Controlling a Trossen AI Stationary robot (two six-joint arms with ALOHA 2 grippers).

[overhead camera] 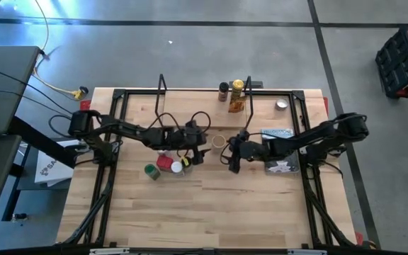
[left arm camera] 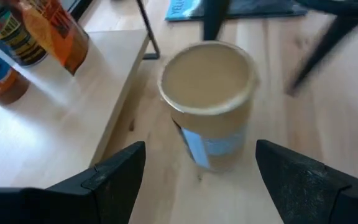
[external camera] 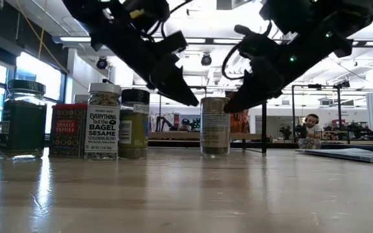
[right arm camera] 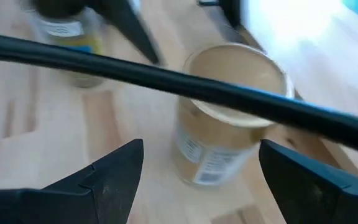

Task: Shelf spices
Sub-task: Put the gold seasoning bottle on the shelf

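Tan-lidded spice jar [overhead camera: 219, 142] seen upright on surface [overhead camera: 211, 205], just beside shelf [overhead camera: 190, 106] edge, between both grippers. Left gripper [overhead camera: 202, 151] fingers spread, jar centred ahead. Right gripper [overhead camera: 232, 159] fingers spread too, equally near. Long axis judged vertical.

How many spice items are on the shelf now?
3, near the shelf's right end: a dark jar, a yellow-topped jar beside it, an orange packet by them. None looks hidden.
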